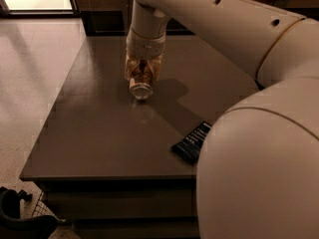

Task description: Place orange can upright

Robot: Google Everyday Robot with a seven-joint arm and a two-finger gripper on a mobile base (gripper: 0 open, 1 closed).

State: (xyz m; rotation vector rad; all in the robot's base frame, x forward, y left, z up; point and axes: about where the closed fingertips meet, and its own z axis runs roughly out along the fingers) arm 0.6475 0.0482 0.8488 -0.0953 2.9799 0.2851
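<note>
The pincer (143,72), low over the table (99,133), looks clamped around the orange can (141,87), whose long axis tips its silver end toward 6 o'clock.

Arm (224,29): cream-white, smooth, thick rounded shells
Holes (217,2): small, dark, round
Wrist collar (144,46): cream, ringed
Gripper (142,79): amber-tinted, over the tabletop (99,133) towards its far edge

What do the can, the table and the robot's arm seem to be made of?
The can, held in the gripper over the far half of the table, looks like thin metal: its round end shines silver. The table looks like matte grey-brown laminate or painted board, with only a dull sheen. The arm seems a smooth cream plastic shell, softly glossy.
</note>
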